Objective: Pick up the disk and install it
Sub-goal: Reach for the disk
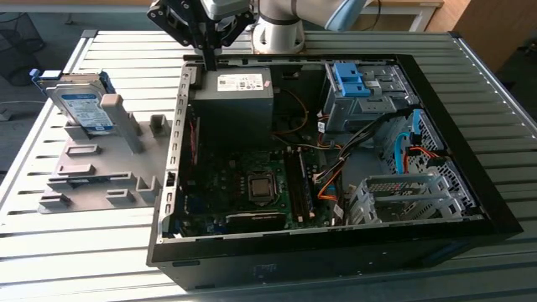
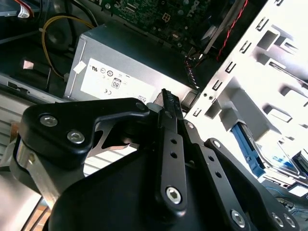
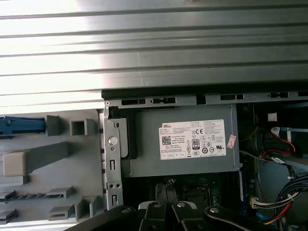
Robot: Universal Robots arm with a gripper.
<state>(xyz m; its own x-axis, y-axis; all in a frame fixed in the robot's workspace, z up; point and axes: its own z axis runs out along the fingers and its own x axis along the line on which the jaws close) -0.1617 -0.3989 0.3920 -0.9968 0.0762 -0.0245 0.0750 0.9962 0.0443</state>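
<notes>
i see the fingers [image 1: 207, 58] pinched together, empty, above the dark-grey box [image 1: 239, 94] in the open computer case [image 1: 470, 189]. disk [image 1: 82, 104] stands in the grey holder [image 1: 92, 170] on the table [image 1: 84, 251], exterior view's left, well apart.

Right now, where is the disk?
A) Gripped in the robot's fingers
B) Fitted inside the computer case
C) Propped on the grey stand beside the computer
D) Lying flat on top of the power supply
C: the disk leans upright on the grey stand at the exterior view's left, outside the case, while the fingers hover over the case's far edge.
</notes>
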